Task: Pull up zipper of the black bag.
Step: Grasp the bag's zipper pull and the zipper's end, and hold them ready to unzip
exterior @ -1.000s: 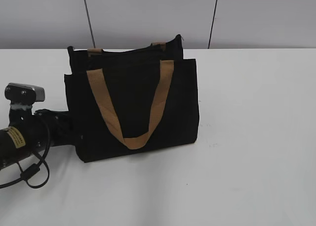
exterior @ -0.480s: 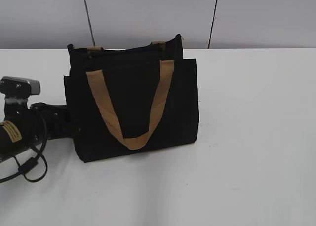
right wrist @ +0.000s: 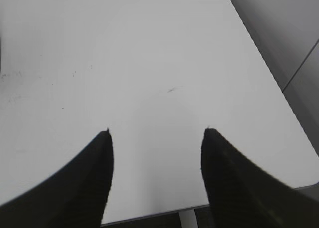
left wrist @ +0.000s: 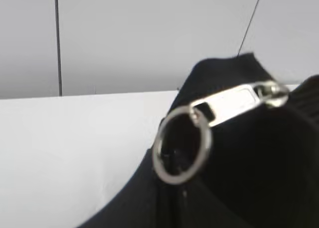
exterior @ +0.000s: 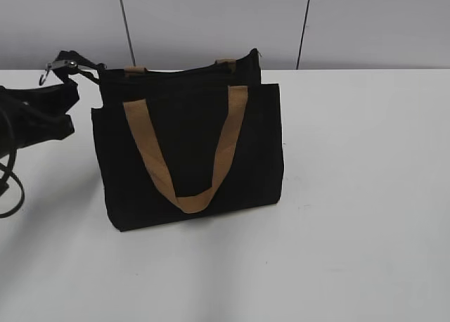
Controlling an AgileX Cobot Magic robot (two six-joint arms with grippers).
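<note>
The black bag (exterior: 190,146) stands upright mid-table, its tan front handle (exterior: 226,129) hanging down the front. The zipper (exterior: 176,70) runs along its top edge. In the left wrist view the silver pull tab (left wrist: 232,102) sticks out from the bag's corner (left wrist: 269,163), with a metal ring (left wrist: 172,178) on its end. My left gripper (left wrist: 172,200) looks shut, its dark tips right at the ring's lower edge. In the exterior view it (exterior: 62,67) sits at the bag's top left corner. My right gripper (right wrist: 157,133) is open and empty over bare table.
The white table (exterior: 365,195) carries only the bag. My left arm (exterior: 31,121) and its cable hang over the table's left side. The table's edge (right wrist: 149,214) lies just under my right gripper. A grey panelled wall stands behind.
My left arm has risen from low beside the bag's left side to its top left corner. The pull tab and ring now stick out to the left. The bag has hardly moved.
</note>
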